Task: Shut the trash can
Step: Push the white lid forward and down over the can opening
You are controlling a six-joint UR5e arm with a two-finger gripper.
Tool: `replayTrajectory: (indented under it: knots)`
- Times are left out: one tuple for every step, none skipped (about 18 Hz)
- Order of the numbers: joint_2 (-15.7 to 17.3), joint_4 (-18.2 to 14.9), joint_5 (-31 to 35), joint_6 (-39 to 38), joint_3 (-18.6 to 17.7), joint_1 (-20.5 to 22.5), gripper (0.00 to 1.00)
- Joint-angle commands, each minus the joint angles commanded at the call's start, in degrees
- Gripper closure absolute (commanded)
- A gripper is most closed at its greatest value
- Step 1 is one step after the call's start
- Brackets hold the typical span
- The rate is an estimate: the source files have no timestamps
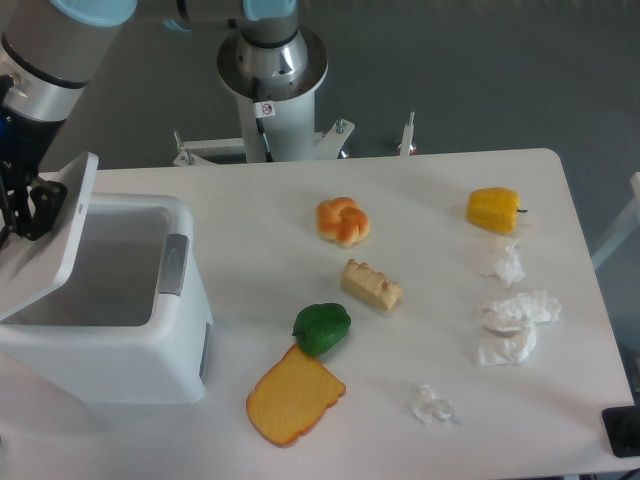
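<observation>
My gripper (22,205) sits at the far left edge of the view, pressed against the back of the lid (62,232); how far its jaws are spread I cannot tell, since the dark fingers are cut off by the frame. The trash can (120,345) stands at the table's (420,190) left edge, its lid tilted partway over the opening (the grey latch tab (173,264) faces the middle of the table). Near the table's centre lie a bread roll (343,221), a pale yellow block (372,285), a green pepper (322,328) and a toast slice (294,397). Toward the right edge are a yellow pepper (494,209) and crumpled tissues (514,322).
</observation>
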Motion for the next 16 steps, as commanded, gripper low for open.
replayTrajectory:
  knots:
    - [0.1, 0.0, 0.0, 0.0, 0.0, 0.2, 0.0]
    - [0.1, 0.1, 0.1, 0.0, 0.0, 0.3, 0.0]
    - [0.0, 0.1, 0.5, 0.1, 0.0, 0.3, 0.0]
    - [0.0, 0.1, 1.9, 0.0, 0.0, 0.3, 0.0]
    - [0.1, 0.2, 3.9, 0.1, 0.0, 0.3, 0.0]
    - [0.1, 0.2, 5.8, 0.3, -0.1, 0.2, 0.0]
    - [0.1, 0.1, 6.9, 1.0, -0.1, 0.2, 0.0]
    - [0.1, 0.0, 7.1, 1.6, -0.1, 0.2, 0.0]
    - [0.0, -0.1, 7.1, 1.8, -0.1, 0.3, 0.0]
    - [0.0, 0.0, 7.1, 1.8, -0.1, 0.4, 0.0]
    - [-0.1, 0.0, 7.1, 1.8, -0.1, 0.4, 0.0]
    - [-0.1, -0.1, 7.1, 1.8, -0.2, 0.4, 0.0]
    - [-0.1, -0.1, 7.1, 1.9, -0.2, 0.4, 0.0]
    - [-0.1, 0.0, 7.1, 1.9, -0.4, 0.6, 0.0]
    - [-0.1, -0.1, 7.1, 1.9, -0.5, 1.1, 0.0]
    - [-0.1, -0.1, 7.1, 1.9, -0.6, 1.2, 0.0]
